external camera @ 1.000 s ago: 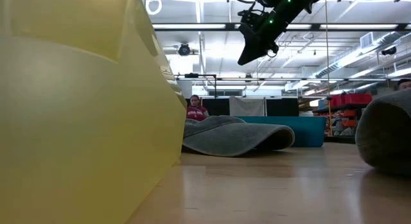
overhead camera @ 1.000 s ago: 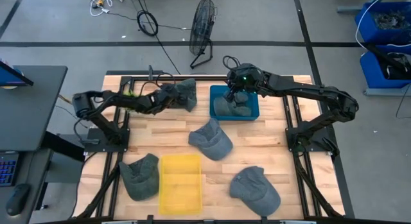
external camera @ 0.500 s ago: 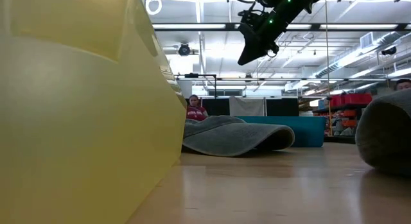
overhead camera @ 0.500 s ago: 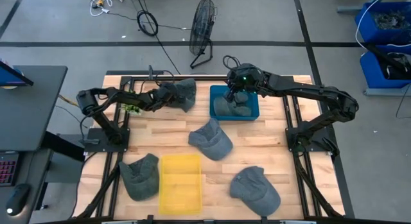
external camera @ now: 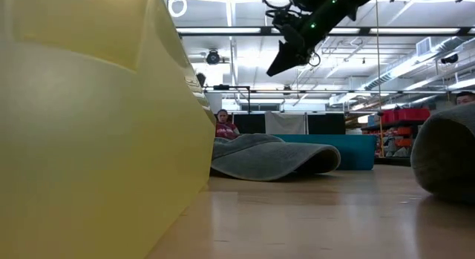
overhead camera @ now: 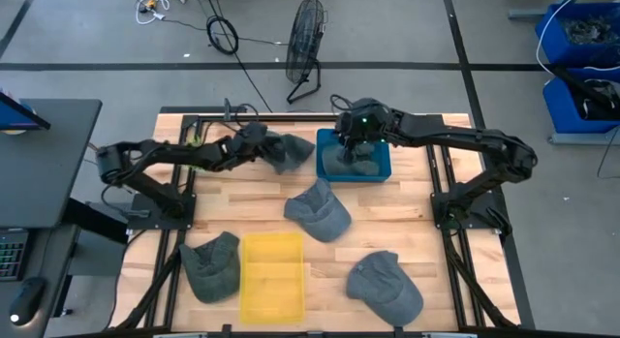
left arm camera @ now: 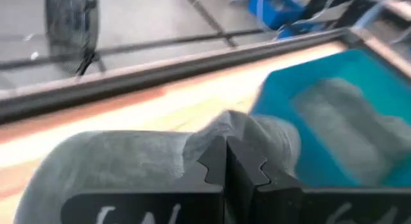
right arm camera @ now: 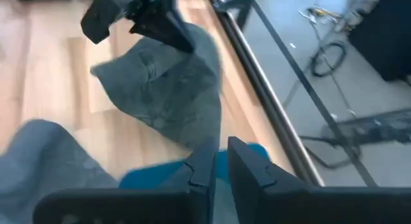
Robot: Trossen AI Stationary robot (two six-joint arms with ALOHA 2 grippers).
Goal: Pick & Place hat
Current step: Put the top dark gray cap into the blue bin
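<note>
A: What lay nearest the front edge of the wooden slatted table (overhead camera: pixel 262 198)?

B: A translucent yellow plastic bin (overhead camera: pixel 272 277), with one grey fabric cap (overhead camera: pixel 210 265) just to its left and another grey cap (overhead camera: pixel 386 283) to its right. A third grey cap (overhead camera: pixel 318 209) sat near the middle of the table.

A: And farther back?

B: The left gripper (overhead camera: pixel 260 146) was at the back of the table, its fingers (left arm camera: pixel 215 161) pressed fully together on a crumpled grey fabric hat (overhead camera: pixel 281 150), just left of the teal rectangular plastic bin (overhead camera: pixel 355 170).

A: And the right arm?

B: The right gripper (overhead camera: pixel 352 147) hung over that teal bin, where another grey hat (overhead camera: pixel 349 162) lay. Its fingers (right arm camera: pixel 207 161) stood only slightly apart; whether they gripped anything I could not tell.

A: Beyond the table?

B: A black floor fan (overhead camera: pixel 306 46) stood on the grey floor.
</note>
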